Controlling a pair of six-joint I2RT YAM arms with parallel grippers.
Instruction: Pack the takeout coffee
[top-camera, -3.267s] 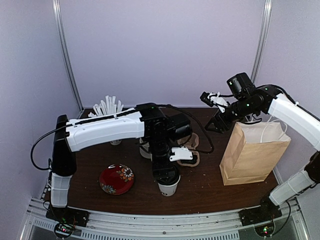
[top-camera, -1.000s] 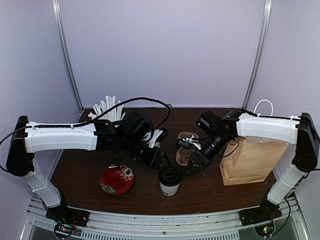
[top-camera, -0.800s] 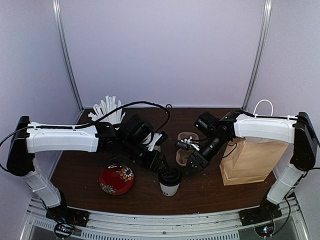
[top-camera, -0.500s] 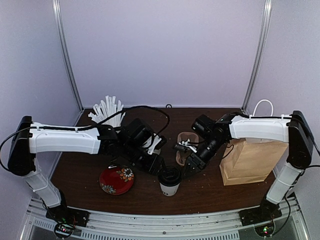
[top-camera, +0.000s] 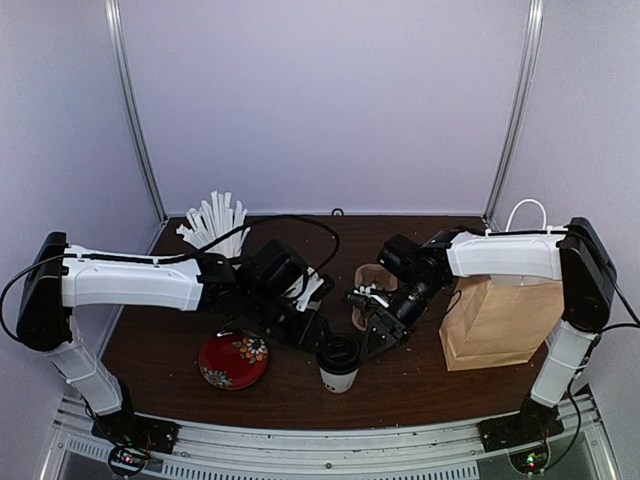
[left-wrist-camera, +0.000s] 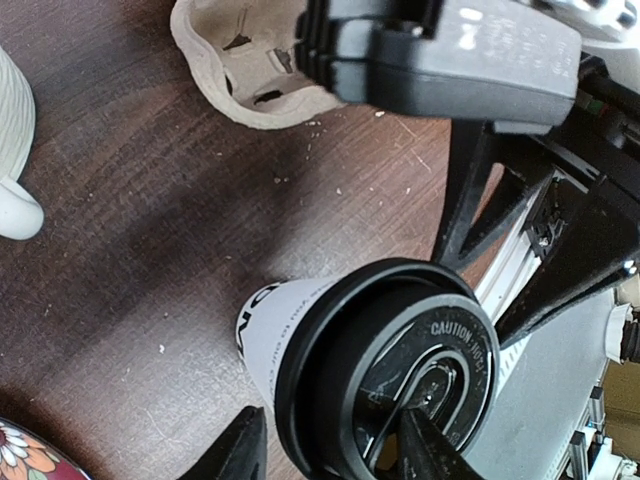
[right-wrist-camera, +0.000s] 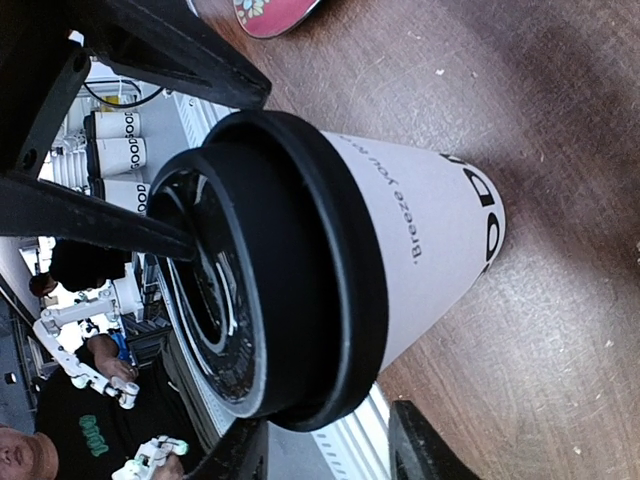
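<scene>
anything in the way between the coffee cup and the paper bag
No loose item shows there. Only the right hand and its arm sit between the coffee cup and the paper bag, right beside the cup. The cardboard carrier lies further back, off that line.

Bright even light, soft shadows, near edges blurred

White cup with black lettering, black lid; red floral plate.

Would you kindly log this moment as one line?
coffee cup: upright, lidded; left fingers: open by cup; right fingers: open by cup; bag: standing
</scene>
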